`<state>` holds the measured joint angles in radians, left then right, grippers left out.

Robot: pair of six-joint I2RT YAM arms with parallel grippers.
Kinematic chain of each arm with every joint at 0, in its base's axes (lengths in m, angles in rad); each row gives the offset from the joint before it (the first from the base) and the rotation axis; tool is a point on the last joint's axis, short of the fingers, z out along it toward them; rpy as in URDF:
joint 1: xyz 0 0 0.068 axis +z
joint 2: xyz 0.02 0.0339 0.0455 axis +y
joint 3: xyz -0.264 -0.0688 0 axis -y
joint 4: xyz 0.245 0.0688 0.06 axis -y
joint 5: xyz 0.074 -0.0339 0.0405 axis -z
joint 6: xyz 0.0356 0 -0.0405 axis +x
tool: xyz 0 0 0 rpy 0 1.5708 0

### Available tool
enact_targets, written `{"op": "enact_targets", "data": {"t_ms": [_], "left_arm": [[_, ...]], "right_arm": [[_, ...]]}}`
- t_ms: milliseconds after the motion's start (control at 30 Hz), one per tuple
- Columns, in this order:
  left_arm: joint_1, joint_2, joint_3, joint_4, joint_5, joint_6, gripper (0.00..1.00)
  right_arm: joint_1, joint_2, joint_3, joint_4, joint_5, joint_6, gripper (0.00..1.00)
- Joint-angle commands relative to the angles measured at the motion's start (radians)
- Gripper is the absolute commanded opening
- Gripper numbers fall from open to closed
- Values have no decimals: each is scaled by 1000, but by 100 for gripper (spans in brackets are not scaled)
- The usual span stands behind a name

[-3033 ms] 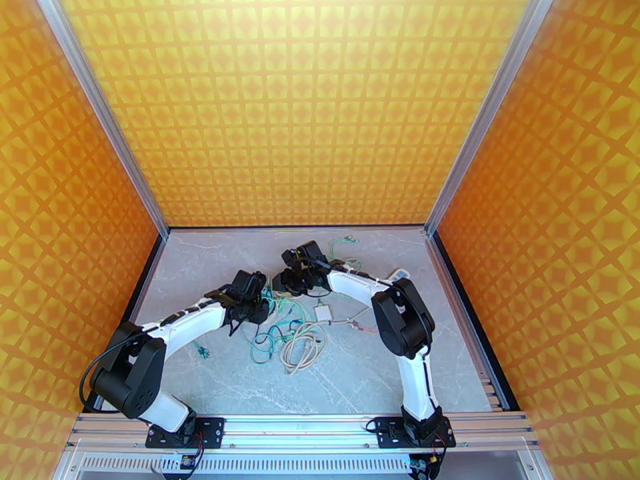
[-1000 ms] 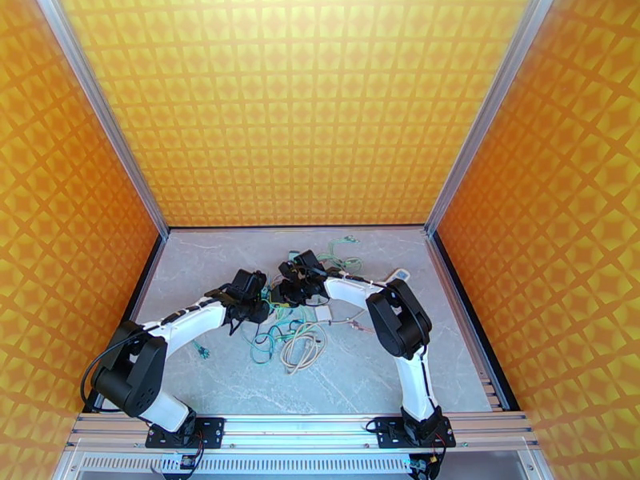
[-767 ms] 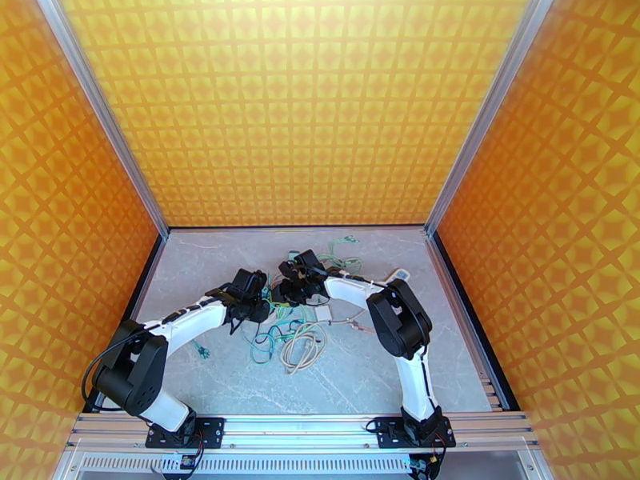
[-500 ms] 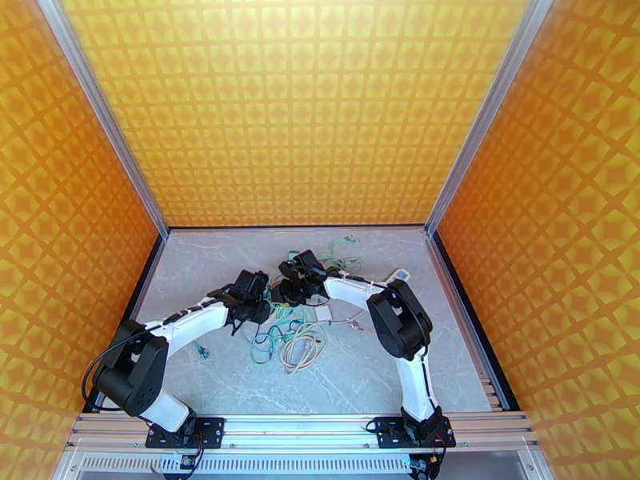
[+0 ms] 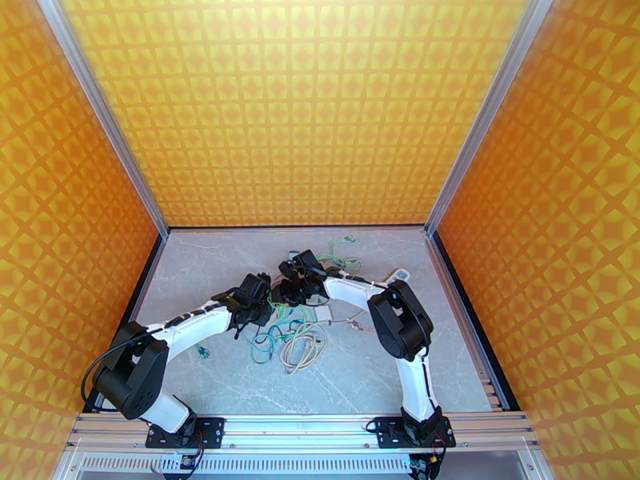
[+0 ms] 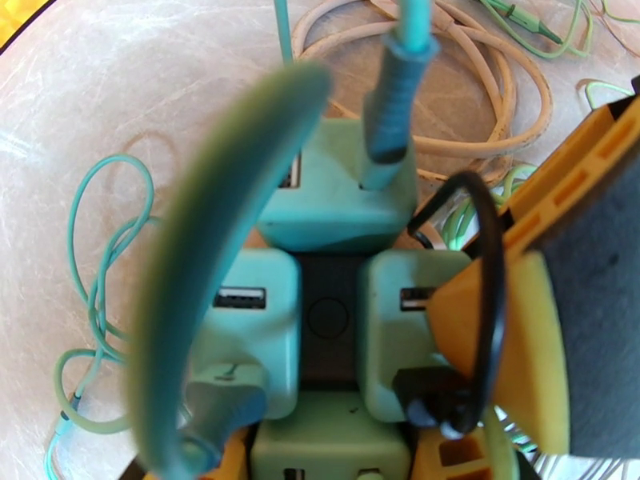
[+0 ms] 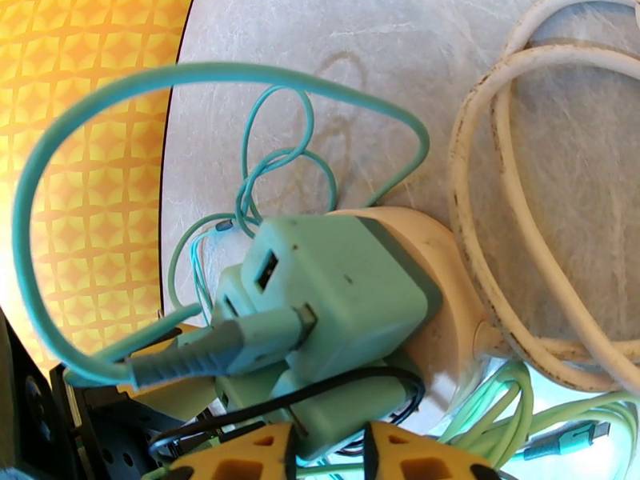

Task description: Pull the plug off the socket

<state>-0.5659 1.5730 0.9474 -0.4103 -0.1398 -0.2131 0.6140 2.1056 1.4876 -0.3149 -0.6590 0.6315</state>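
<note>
We are clamping our left gripper (image 6: 344,370) across the charger cluster (image 6: 328,226), apparently bracing the round white socket (image 7: 444,266), while our right gripper (image 7: 328,450) is pinching one mint charger plug (image 7: 336,414) still seated there.

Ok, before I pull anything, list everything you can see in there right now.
socket block: one, beige with black centre, mid-table between the grippers
adapters: four, mint green, plugged around the block's centre
teal cables: at least two, plugged into adapters
black cable: one, looped, plugged into an adapter
beige cable: one coil, near side of the block
light-green cables: loose tangle, count unclear, around the block
white box: one, small, beside the right arm
table: one, grey marble
walls: three, orange patterned
left gripper: orange fingers, at the block
right gripper: orange fingertips either side of one adapter
</note>
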Motion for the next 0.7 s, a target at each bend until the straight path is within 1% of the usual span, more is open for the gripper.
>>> {"op": "enact_targets", "data": {"t_ms": [0, 233, 567, 667], "left_arm": [[-1, -68, 4, 7, 34, -28, 14], [93, -121, -6, 20, 181, -74, 13], [97, -97, 8, -8, 185, -50, 14], [78, -83, 20, -26, 162, -24, 14]], "right_arm": [[9, 55, -53, -154, 149, -3, 27], [9, 48, -64, -155, 151, -10, 27], [9, 45, -69, -157, 160, -12, 27], [11, 45, -69, -164, 172, -15, 27]]}}
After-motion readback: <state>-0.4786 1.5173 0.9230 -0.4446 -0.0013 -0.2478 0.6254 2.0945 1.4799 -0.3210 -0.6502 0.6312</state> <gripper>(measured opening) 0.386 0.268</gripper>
